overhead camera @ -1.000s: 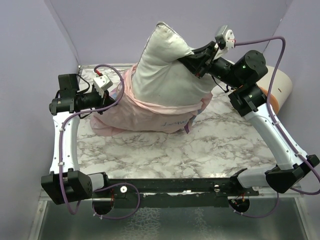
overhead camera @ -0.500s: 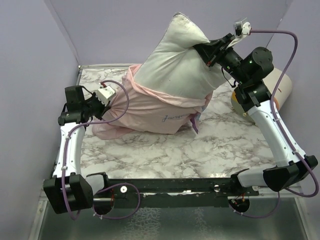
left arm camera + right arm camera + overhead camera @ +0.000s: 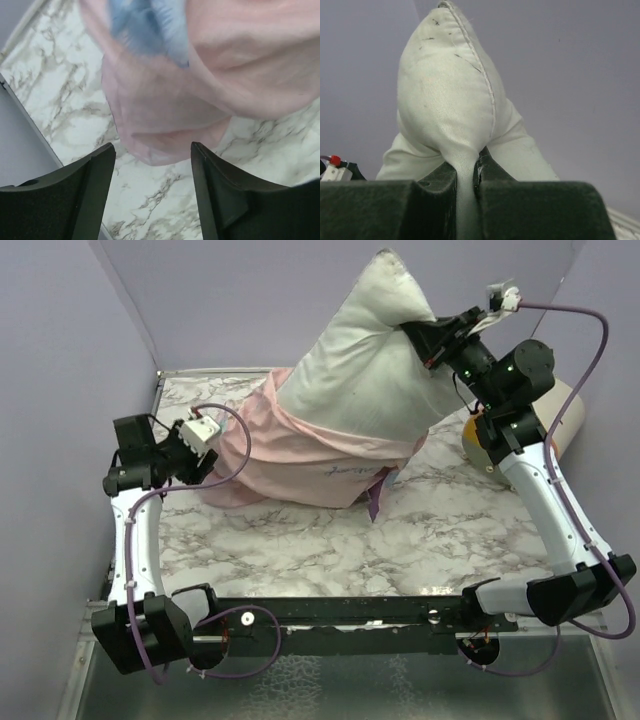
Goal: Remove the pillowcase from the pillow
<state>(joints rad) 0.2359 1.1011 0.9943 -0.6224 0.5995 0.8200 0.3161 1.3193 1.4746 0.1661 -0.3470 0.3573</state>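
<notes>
Now on the marble desk (image 3: 300,540), toward twelve o'clock: white pillow (image 3: 365,370) held up toward one o'clock, likely to slide out of pink pillowcase (image 3: 290,455) bunched round its lower end. Clamped on pillow's corner: right hand (image 3: 467,167). At nine o'clock, left hand (image 3: 152,147), spread wide, gripping nothing, pillowcase just ahead.

From high above the near edge, the overhead camera looks down across the whole table (image 3: 300,550) to the far wall (image 3: 250,300). The left wrist camera peers down, close, past the left hand (image 3: 152,150) at the pillowcase (image 3: 165,115) near the table's left edge. The right wrist camera looks closely along the right hand (image 3: 466,167) up the pillow (image 3: 450,95); both fabrics also show from overhead.
</notes>
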